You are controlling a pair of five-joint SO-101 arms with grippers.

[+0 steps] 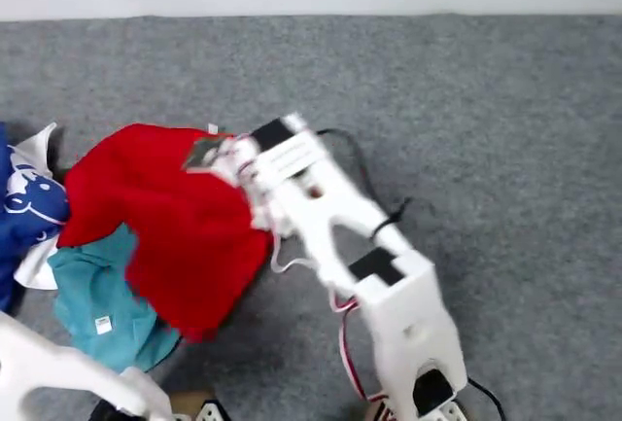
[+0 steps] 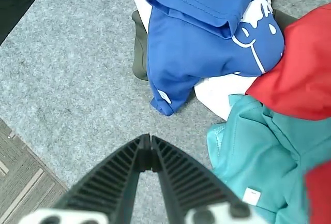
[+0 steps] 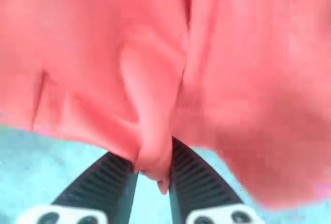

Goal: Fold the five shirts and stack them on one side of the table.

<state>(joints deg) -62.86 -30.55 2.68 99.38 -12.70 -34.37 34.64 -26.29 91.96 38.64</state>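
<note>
Right gripper (image 3: 153, 172) pinched tight on a fold of red shirt (image 1: 165, 207). Left gripper (image 2: 150, 151) closed, empty, over grey mat (image 2: 72, 79) near blue shirt (image 2: 196, 48) and teal shirt (image 2: 264, 151).

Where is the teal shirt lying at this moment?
In the high view the teal shirt lies on the left, partly under the red shirt, beside the blue shirt.

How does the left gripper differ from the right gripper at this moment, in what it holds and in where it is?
The left gripper is shut on nothing, while the right gripper is shut on a fold of the red shirt. The left gripper hangs above the bare grey table cover beside the blue shirt; the right gripper is right against the red shirt. Both have dark ribbed fingers.
</note>
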